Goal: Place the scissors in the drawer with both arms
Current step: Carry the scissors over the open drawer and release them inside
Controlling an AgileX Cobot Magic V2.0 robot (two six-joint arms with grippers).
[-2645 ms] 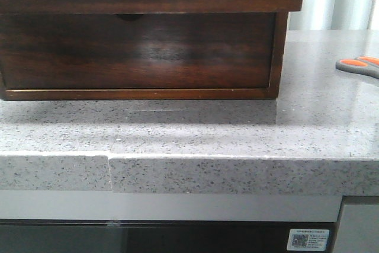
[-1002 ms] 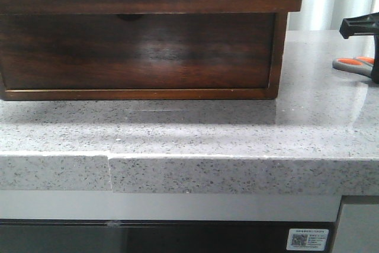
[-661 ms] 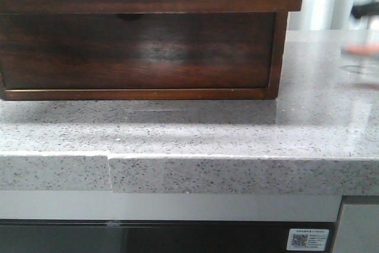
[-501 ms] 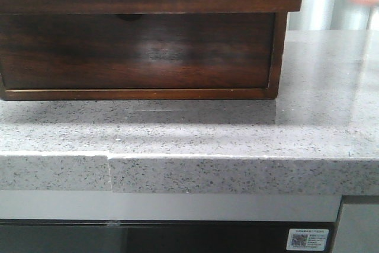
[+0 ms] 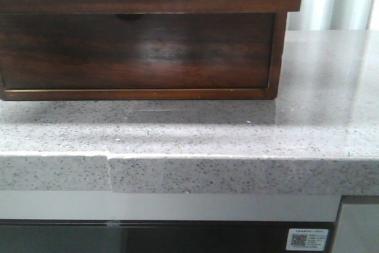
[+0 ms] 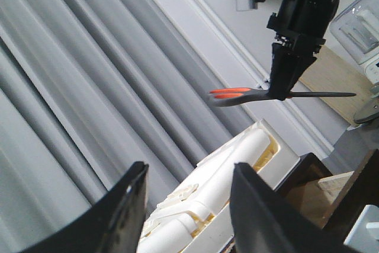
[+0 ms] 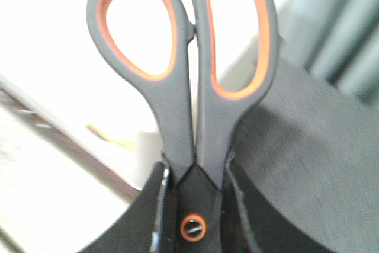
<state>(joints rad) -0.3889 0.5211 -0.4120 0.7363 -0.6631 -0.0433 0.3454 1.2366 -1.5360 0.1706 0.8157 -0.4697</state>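
Scissors [image 6: 251,93] held aloft, pinched at the pivot by right gripper [image 7: 192,197], blades level. Drawer [image 5: 136,51] is pulled out, open. Left gripper [image 6: 186,205] is spread wide, holding nothing. Risks: scissors swivelling in the pinch; dropping them before they're over the open drawer

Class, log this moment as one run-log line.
right gripper: holds grey-and-orange scissors aloft | left gripper: open | dark reddish-brown wood drawer: open

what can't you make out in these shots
- Front view: small grey scissors with orange loops and both grippers lie outside the frame; the dark reddish-brown wood drawer is cut off at the left edge.
- Right wrist view: the scissors' blades are hidden between the right gripper's fingers.
- Left wrist view: the drawer is only partly visible.
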